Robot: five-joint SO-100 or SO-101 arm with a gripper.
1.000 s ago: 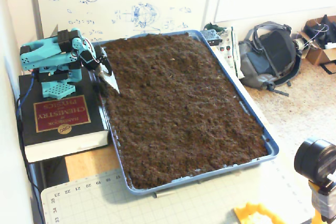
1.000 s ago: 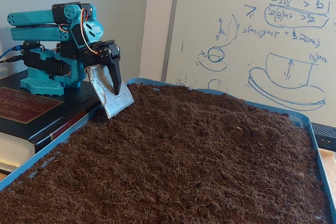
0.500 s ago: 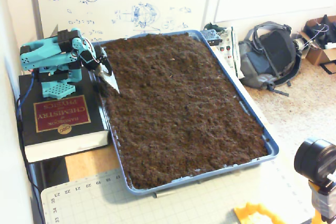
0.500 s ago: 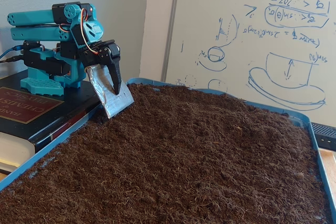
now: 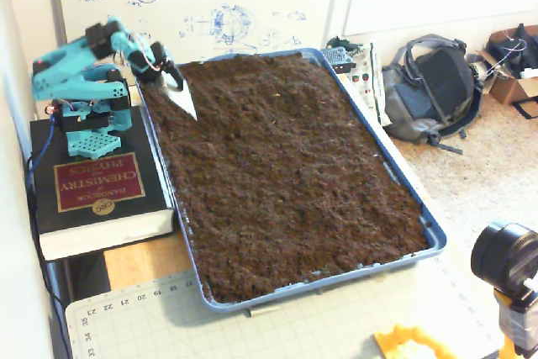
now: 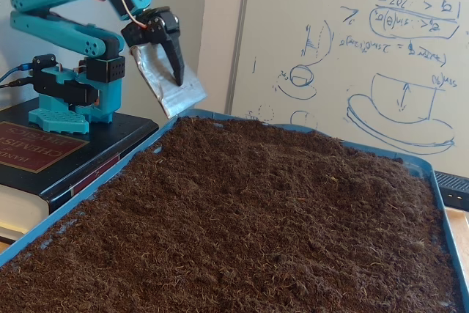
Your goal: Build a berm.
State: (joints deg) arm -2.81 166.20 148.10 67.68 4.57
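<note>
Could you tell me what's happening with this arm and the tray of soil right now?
A small teal arm, mounted on a thick book, has a silver blade on its end effector. In both fixed views the blade is in the air above the near-arm corner of the blue tray, clear of the soil. The soil looks roughly level, with no ridge visible, so the berm isn't formed yet.

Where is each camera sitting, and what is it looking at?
A fixed view: high up beyond the tray's near end, looking down on the whole blue tray of soil; the teal arm stands on a book.
A fixed view: low beside the soil, facing the whiteboard; the pincer holds a silver blade above the dirt.
Both share: arm, blade, tray, soil, whiteboard.
</note>
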